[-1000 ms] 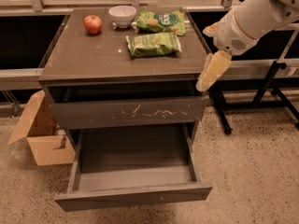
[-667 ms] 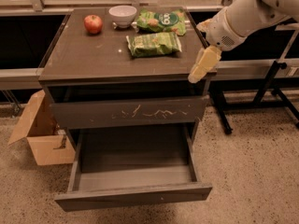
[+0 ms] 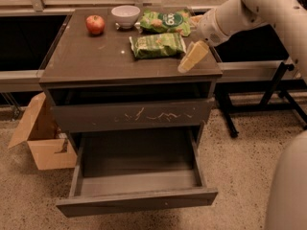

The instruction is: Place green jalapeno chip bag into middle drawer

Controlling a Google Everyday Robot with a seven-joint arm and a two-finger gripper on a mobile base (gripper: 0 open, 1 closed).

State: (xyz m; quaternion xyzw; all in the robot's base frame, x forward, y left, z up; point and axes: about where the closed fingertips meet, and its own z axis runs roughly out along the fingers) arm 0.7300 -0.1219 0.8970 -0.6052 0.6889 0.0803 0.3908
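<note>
The gripper (image 3: 193, 56) has swung in from beside the cabinet (image 3: 86, 56) and now hangs over its top, just right of the green jalapeno chip bag (image 3: 157, 45), which lies there untouched; open or closed, I cannot tell. The pick looks imminent. The middle drawer (image 3: 136, 204) stands pulled out, nothing in it; the bowl (image 3: 125, 16) looks empty too
</note>
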